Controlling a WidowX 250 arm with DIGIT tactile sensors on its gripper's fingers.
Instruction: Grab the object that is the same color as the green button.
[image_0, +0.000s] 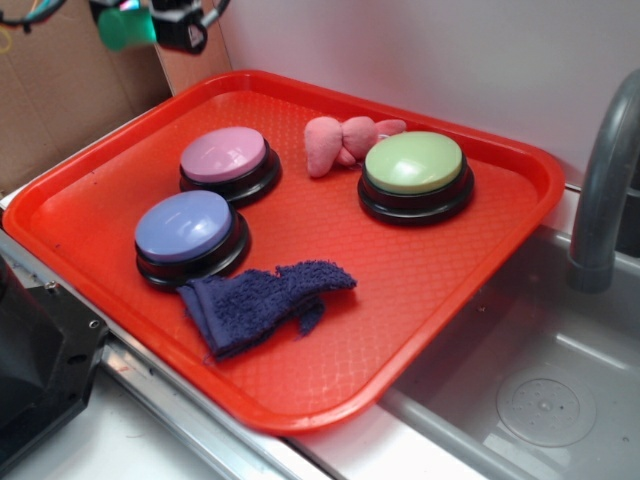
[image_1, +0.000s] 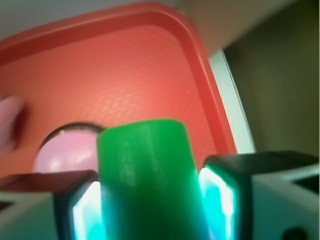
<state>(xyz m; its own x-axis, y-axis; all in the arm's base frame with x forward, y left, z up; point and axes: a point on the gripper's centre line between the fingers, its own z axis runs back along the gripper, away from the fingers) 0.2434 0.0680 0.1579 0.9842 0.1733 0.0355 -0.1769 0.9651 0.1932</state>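
The green cylinder (image_1: 147, 175) fills the middle of the wrist view, clamped between both pads of my gripper (image_1: 150, 207), which is shut on it. In the exterior view the same green cylinder (image_0: 126, 28) hangs high at the top left, held by the gripper (image_0: 150, 25) above and beyond the tray's far left corner. The green button (image_0: 414, 165), pale lime dome on a black base, stands at the right rear of the red tray (image_0: 420, 300). It is out of the wrist view.
A pink-topped button (image_0: 226, 158) and a blue-lavender button (image_0: 186, 230) stand on the tray's left half. A pink plush toy (image_0: 340, 140) lies beside the green button, a dark blue cloth (image_0: 260, 305) at the front. A sink and grey faucet (image_0: 605, 190) lie right; cardboard stands behind.
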